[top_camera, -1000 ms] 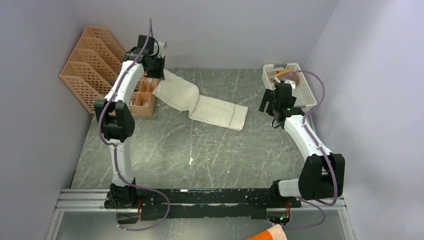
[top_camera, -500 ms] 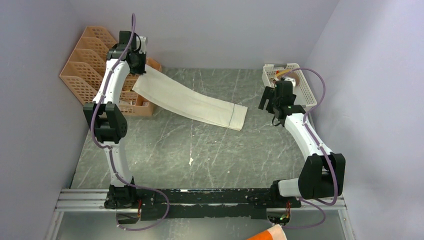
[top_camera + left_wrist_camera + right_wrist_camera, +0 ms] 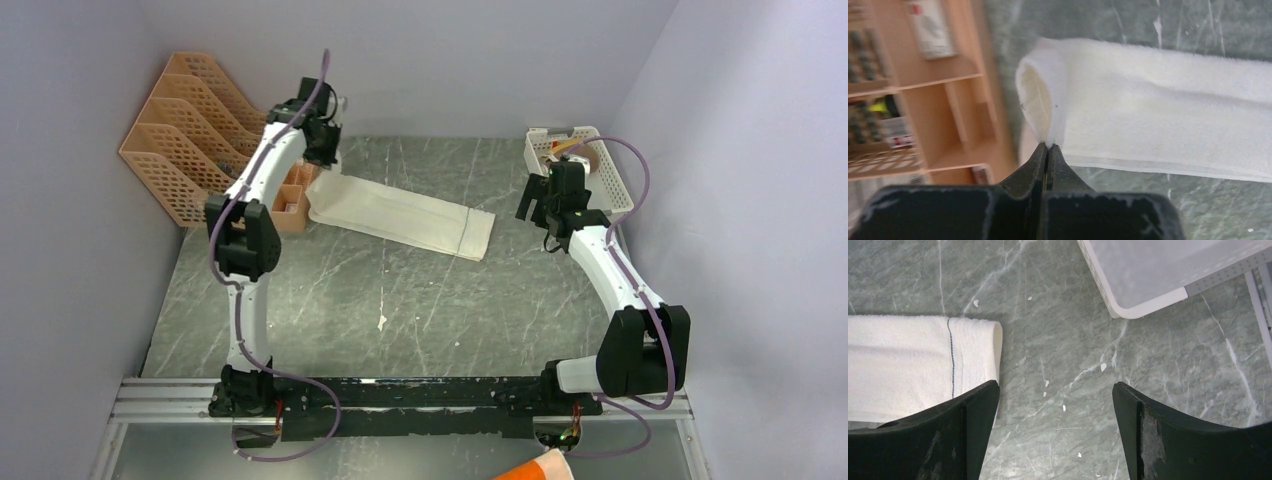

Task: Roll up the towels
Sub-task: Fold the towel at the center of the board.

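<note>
Nothing rolled yet — the cream towel (image 3: 400, 215) lies unrolled, left end pinched in the left gripper (image 3: 1048, 146), right gripper (image 3: 1055, 405) spread empty.

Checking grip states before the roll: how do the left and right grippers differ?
Left gripper is shut, pinching the towel at its corner; right gripper is open and holds nothing. Left gripper is at the towel's end by the plastic organizer; right gripper is just off the striped end, near the basket. Both have black fingers.
</note>
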{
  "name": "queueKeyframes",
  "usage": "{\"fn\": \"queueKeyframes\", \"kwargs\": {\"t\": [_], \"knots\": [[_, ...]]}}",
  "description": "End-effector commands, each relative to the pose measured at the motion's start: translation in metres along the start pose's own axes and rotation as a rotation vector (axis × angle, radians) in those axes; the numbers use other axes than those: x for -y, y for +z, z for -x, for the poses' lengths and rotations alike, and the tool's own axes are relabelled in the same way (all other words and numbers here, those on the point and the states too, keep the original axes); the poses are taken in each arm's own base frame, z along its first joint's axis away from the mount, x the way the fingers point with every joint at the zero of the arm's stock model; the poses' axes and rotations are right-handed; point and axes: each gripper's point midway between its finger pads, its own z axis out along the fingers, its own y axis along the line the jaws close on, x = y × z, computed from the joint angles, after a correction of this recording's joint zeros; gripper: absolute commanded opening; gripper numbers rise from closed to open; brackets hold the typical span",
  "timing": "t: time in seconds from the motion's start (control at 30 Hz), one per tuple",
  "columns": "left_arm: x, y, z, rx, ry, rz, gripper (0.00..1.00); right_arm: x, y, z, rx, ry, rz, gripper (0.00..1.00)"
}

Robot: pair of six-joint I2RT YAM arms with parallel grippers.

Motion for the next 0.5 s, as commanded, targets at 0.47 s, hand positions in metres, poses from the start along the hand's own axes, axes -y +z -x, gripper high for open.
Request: {"fn": "queueKeyframes", "kwargs": {"t": [0.47], "knots": [[0.243, 0.024, -0.038, -0.154, -0.156, -0.622, 0.07, 0.003, -0.002, 0.002, 0.009, -0.007, -0.003, 0.85]]}}
